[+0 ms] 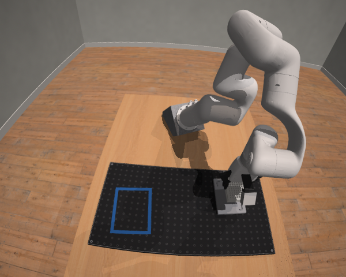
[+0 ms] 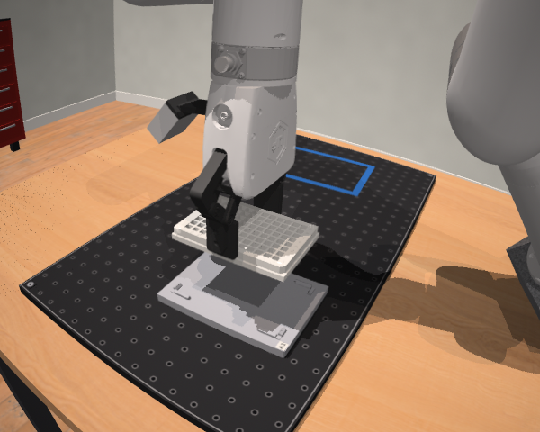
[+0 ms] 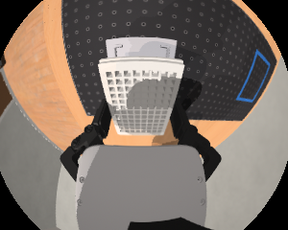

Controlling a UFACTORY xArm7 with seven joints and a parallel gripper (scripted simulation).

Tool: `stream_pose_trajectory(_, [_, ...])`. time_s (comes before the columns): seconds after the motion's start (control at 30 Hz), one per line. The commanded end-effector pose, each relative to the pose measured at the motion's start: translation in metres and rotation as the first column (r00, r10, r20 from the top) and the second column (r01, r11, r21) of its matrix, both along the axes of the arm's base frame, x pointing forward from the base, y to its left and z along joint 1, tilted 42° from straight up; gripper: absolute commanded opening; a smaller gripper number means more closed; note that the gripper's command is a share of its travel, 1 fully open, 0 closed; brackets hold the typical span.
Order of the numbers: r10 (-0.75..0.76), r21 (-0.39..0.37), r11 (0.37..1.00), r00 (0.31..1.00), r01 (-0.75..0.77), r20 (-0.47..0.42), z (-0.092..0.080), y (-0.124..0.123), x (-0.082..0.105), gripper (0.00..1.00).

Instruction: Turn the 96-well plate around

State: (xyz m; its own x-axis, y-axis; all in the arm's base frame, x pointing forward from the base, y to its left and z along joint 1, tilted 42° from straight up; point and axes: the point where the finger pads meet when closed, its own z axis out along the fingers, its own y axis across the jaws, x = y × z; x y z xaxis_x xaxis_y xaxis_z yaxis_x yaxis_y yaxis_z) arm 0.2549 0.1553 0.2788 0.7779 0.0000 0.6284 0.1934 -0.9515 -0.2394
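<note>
The gripper [image 2: 233,223] is clamped on the white gridded well plate [image 2: 270,239], above the flat grey nest [image 2: 223,309] on the black dotted mat [image 2: 121,297] covering the wooden counter [image 2: 424,372].

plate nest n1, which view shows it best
The exterior view: the plate nest N1 lies bare under the lifted 96-well plate, locators and corner label visible. In the top view the gripper and plate cover much of it; the wrist view shows only its far edge beyond the plate.

Gripper [image 2: 242,228] points down, fingers wide, apparently clamped on something.
</note>
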Motion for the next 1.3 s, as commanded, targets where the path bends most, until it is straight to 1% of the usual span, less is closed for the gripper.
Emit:
stream_pose_trajectory(0.0, [0.0, 0.001, 1.0, 1.0, 0.0, 0.003, -0.003, 0.002, 0.004, 0.0])
stream_pose_trajectory(1.0, [0.0, 0.001, 1.0, 1.0, 0.0, 0.003, -0.037, 0.016, 0.032, 0.0])
stream_pose_trajectory(1.27, [0.0, 0.001, 1.0, 1.0, 0.0, 0.003, -0.043, 0.018, 0.037, 0.0])
